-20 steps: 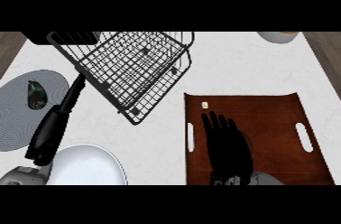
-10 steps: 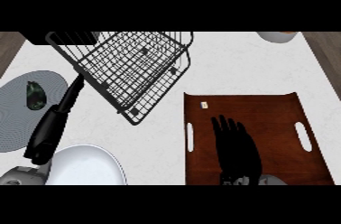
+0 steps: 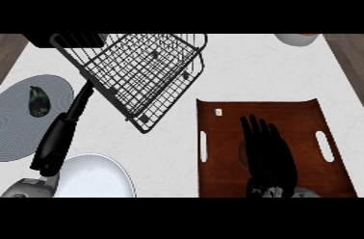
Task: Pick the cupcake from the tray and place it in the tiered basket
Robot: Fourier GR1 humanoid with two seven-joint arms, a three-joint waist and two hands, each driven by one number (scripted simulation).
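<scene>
Right hand (image 3: 267, 151) lies open, fingers straight, over the tray (image 3: 313, 112); bare counter (image 3: 249, 69) separates tray from tiered basket (image 3: 142, 69).

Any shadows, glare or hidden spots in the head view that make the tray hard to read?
Head view: lighting is even, no glare on the brown tray. The black right hand, fingers straight, lies over the tray's middle with a dark round patch beside it, shadow or object I cannot tell. The wire basket looks stretched by the steep angle.

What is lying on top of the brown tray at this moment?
On the tray, a small white item near the far-left corner and the open right hand. Whatever lies under the hand is hidden.
</scene>
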